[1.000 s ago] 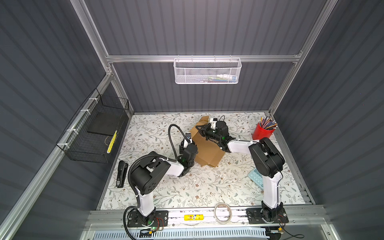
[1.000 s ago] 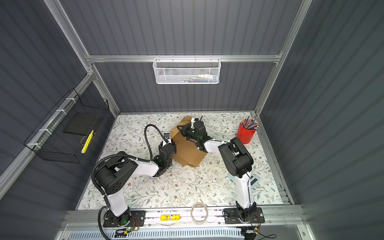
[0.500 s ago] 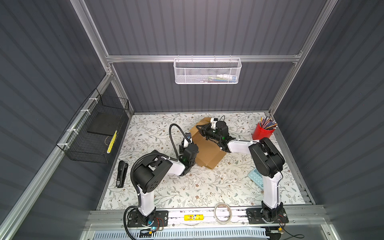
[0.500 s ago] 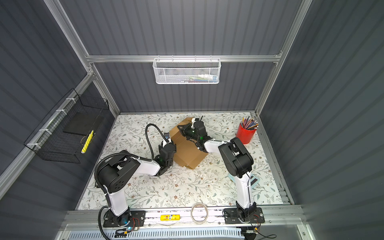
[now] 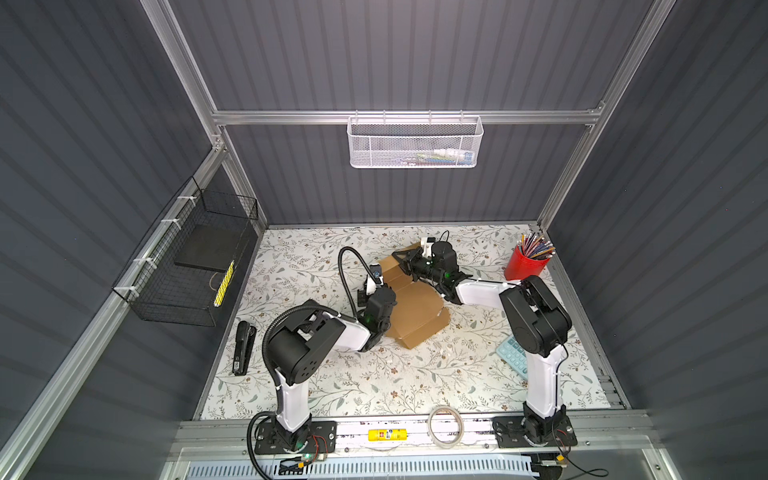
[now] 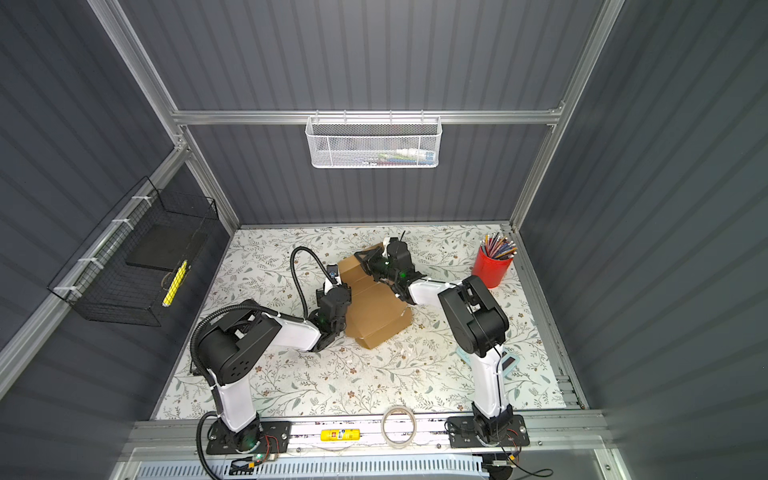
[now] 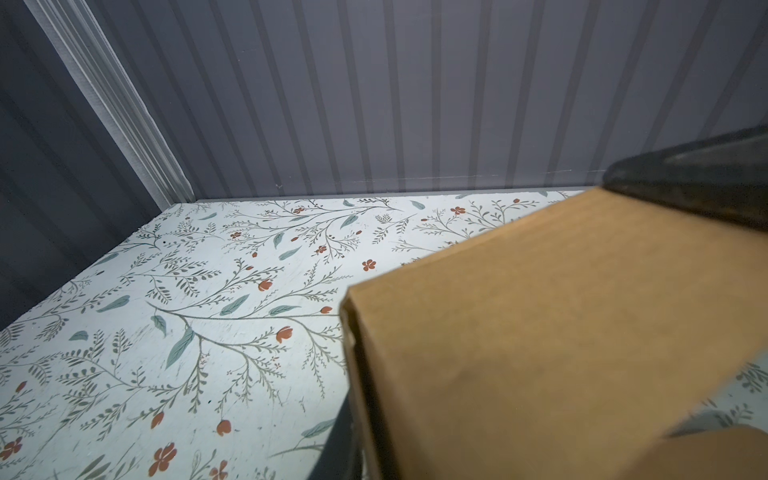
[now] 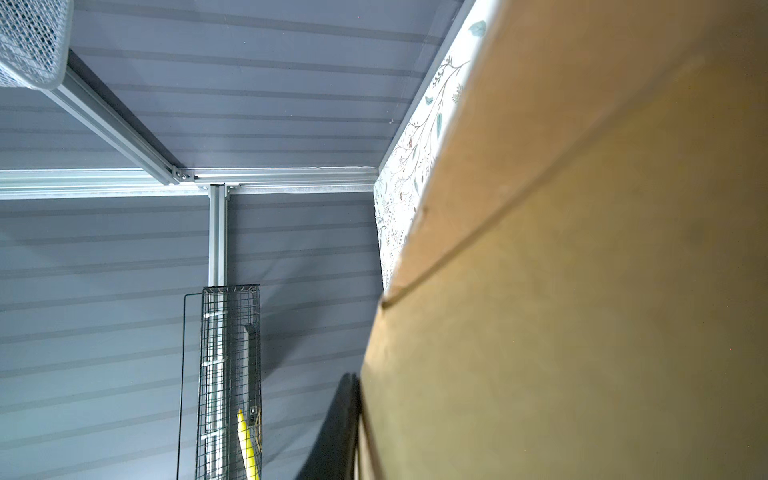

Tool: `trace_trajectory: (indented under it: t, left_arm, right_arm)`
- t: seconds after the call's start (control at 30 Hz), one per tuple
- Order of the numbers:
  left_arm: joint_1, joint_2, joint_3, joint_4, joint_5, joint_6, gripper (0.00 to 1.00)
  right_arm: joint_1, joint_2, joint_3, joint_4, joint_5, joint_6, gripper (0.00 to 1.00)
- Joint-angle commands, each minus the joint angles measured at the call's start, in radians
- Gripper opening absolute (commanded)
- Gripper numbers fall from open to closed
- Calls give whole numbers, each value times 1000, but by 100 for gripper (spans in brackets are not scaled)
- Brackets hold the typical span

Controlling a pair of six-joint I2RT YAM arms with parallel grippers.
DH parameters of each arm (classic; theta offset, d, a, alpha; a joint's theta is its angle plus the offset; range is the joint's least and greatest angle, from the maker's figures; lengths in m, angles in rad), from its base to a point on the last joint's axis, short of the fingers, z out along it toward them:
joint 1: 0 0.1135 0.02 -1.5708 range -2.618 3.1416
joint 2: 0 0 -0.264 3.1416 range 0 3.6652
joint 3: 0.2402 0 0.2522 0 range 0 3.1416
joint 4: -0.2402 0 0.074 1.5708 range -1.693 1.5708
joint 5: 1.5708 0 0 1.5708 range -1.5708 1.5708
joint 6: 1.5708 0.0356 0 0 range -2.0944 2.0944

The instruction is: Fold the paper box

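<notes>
The paper box (image 5: 417, 309) lies on the tabletop (image 5: 374, 386) in the middle of its rear half, turned diagonally so that one corner points toward the front edge. Both top views show it as plain brown cardboard, partly folded, with creased panels. The left tool (image 5: 381, 291) stands at the side of the box that faces the left edge. In the left wrist view a cardboard panel fills the gap between the two fingers: one dark finger (image 7: 685, 183) lies over one face of the panel and the other finger (image 7: 338, 440) sits against its opposite side, so the left tool is pinching the paper box. The right tool (image 5: 405, 262) is at the end of the box nearest the rear edge, where a flap rises beside it. In the right wrist view cardboard fills most of the view and only one dark finger (image 8: 336, 428) shows beside it; whether the right tool is spread or pressed together cannot be told. A red cup (image 5: 524, 268) of pencils (image 5: 536, 245) stands near the rear right corner, well apart from the box. A black stapler (image 5: 244, 347) lies along the left edge, and a light blue calculator (image 5: 513, 355) lies near the right edge. A tape roll (image 5: 446, 419) rests on the front rail (image 5: 353, 432).
</notes>
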Motion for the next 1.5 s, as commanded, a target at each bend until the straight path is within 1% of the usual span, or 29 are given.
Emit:
trace_trajectory:
  t: [0.0, 0.3, 0.53, 0.87, 0.93, 0.97, 1.2, 1.47]
  left_arm:
    - [-13, 18, 14, 57, 13, 43, 18]
    - [-11, 40, 12, 99, 12, 75, 14]
    - [1, 37, -2, 117, 25, 76, 10]
    - [38, 14, -30, 98, 104, 36, 5]
    - [47, 8, -37, 97, 122, 30, 5]
    - [50, 3, -40, 95, 131, 29, 5]
    - [77, -21, -56, 74, 200, 18, 2]
    - [104, -44, -73, 54, 242, 1, 0]
  right_arm:
    - [5, -22, -24, -60, -8, -19, 18]
    - [4, -63, -47, -91, 2, -43, 25]
    - [4, -102, -82, -114, 17, -69, 31]
    - [5, -165, -154, -138, 33, -116, 38]
    - [4, -188, -174, -151, 33, -135, 40]
    - [4, -199, -182, -157, 68, -143, 42]
    - [3, -278, -237, -208, 89, -236, 52]
    - [2, -383, -288, -279, 102, -337, 58]
